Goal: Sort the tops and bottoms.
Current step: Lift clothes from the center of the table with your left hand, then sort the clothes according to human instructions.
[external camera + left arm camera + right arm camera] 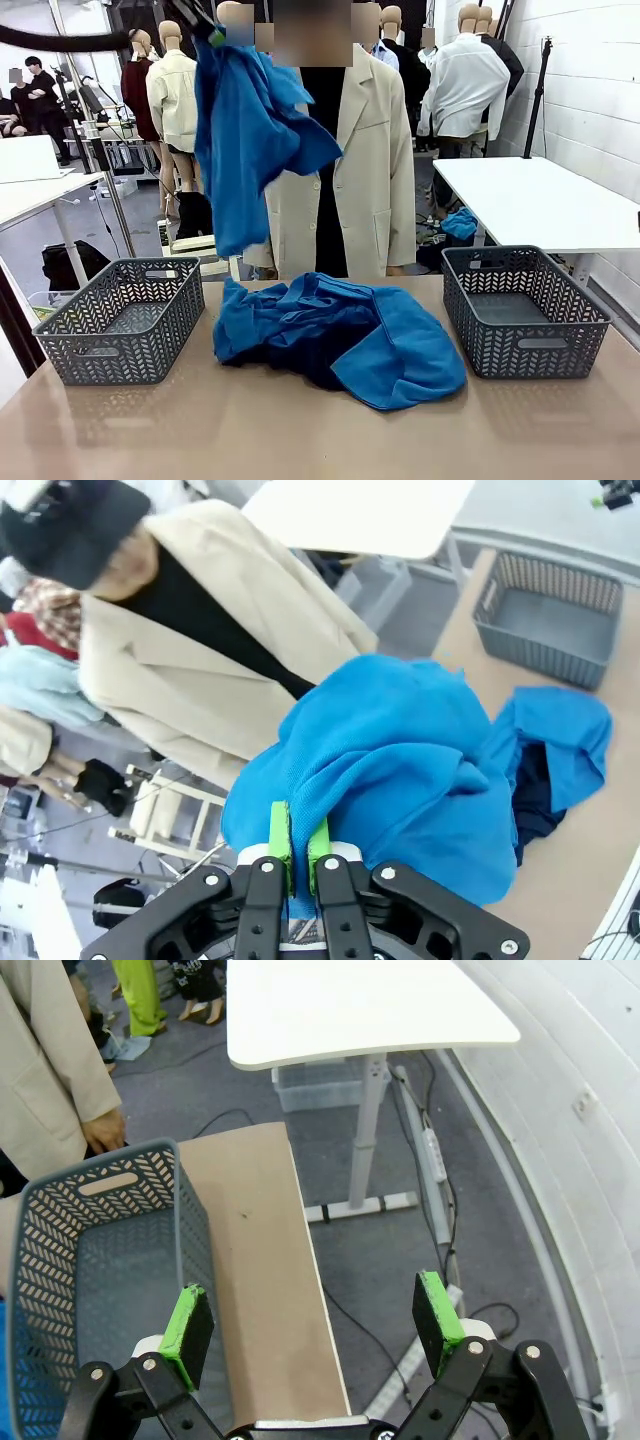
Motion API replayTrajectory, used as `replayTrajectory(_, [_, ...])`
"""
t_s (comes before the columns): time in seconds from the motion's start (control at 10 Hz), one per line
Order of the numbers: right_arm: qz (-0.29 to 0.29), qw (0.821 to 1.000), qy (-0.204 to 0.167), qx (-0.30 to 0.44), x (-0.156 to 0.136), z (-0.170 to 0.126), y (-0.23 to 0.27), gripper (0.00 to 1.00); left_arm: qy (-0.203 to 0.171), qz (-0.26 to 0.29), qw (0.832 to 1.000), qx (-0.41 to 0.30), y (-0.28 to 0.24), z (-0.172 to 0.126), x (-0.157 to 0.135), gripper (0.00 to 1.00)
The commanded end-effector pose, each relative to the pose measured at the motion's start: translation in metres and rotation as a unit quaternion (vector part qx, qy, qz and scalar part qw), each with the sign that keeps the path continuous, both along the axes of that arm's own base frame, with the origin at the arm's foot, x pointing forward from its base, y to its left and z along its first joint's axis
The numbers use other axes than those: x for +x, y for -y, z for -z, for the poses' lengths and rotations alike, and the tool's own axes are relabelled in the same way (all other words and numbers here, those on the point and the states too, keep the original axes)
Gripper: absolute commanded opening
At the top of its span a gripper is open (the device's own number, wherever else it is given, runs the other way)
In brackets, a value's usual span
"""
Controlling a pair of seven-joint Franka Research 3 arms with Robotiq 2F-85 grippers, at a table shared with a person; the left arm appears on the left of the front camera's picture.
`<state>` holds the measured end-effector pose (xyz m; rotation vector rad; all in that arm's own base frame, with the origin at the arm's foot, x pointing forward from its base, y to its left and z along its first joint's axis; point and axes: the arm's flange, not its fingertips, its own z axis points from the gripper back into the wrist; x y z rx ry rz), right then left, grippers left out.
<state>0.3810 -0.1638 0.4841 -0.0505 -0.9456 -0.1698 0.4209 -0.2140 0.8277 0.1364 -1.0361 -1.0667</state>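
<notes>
We are logging the lifted blue shirt [250,130] as soft matt cloth; the heaped blue shirts [400,350] are showing the same matt weave; the dark navy garment [300,368] is reading as soft, dull fabric; the left basket [130,345] and right basket [540,345] are looking like moulded grey plastic; the table [300,440] is showing a smooth, faintly reflecting tan top

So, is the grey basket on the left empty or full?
Empty. The left basket shows a bare grey floor, no clothes inside.
</notes>
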Motion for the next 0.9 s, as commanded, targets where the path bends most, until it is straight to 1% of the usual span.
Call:
replayTrajectory(0.0, [0.001,1.0,-0.003,0.007,-0.001,0.001,0.0,1.0,0.011,-0.021,1.0,-0.009,0.0,-0.023,-0.014,0.0])
replayTrajectory(0.1, [0.001,1.0,-0.003,0.007,-0.001,0.001,0.0,1.0,0.029,-0.025,0.999,-0.028,-0.002,-0.038,-0.027,0.0])
replayTrajectory(0.2, [0.001,1.0,-0.003,0.007,-0.001,0.001,0.0,1.0,0.047,-0.032,0.998,-0.033,-0.004,-0.049,-0.039,0.0])
replayTrajectory(0.3, [0.001,1.0,-0.003,0.007,-0.001,0.001,0.0,1.0,0.059,-0.04,0.997,-0.042,-0.007,-0.058,-0.05,0.0])
replayTrajectory(0.4, [0.001,1.0,-0.003,0.007,-0.001,0.001,0.0,1.0,0.064,-0.043,0.996,-0.052,-0.011,-0.061,-0.058,0.0])
replayTrajectory(0.5, [0.001,1.0,-0.003,0.007,-0.001,0.001,0.0,1.0,0.042,-0.022,0.998,-0.033,-0.009,-0.054,-0.041,0.0])
replayTrajectory(0.8, [0.001,1.0,-0.003,0.007,-0.001,0.001,0.0,1.0,0.042,-0.022,0.998,-0.033,-0.009,-0.054,-0.041,0.0])
